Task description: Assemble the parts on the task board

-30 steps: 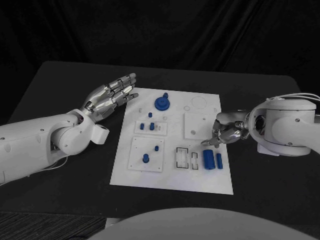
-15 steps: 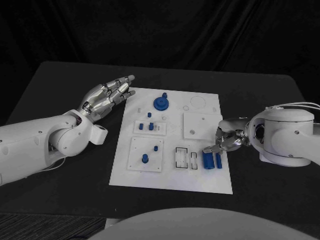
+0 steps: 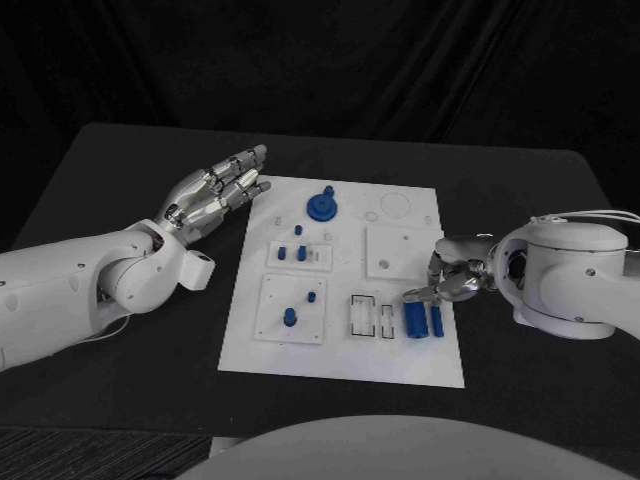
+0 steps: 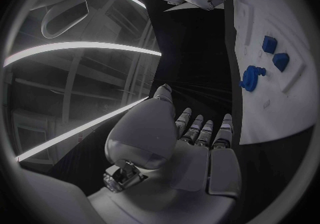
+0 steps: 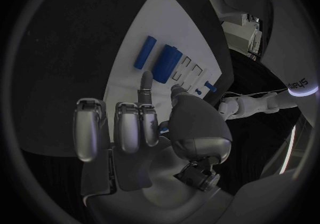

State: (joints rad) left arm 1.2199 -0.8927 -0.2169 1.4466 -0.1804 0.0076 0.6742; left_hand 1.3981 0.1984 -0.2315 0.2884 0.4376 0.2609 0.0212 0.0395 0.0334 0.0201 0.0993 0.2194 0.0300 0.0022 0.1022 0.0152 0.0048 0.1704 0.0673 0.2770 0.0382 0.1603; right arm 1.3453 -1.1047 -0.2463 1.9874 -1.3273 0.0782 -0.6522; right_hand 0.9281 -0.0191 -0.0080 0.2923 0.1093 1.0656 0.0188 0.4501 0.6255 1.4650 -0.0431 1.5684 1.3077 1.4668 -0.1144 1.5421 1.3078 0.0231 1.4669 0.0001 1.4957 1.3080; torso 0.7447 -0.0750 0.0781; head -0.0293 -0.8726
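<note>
— Where's the task board [image 3: 352, 290]?
— Mid-counter [image 3: 104, 170], white, with blue parts: a round knobbed piece [image 3: 323, 206] at the far end and two cylinders [image 3: 424, 320] lying side by side near the right edge.
— And the hands?
— The left hand [image 3: 219, 190] hovers left of the board's far corner, fingers spread and empty. The right hand [image 3: 447, 280] sits just above the cylinders, fingers curled; I cannot tell whether it pinches anything.

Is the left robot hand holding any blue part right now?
No. The left robot hand hovers with fingers spread beside the task board, holding nothing.
</note>
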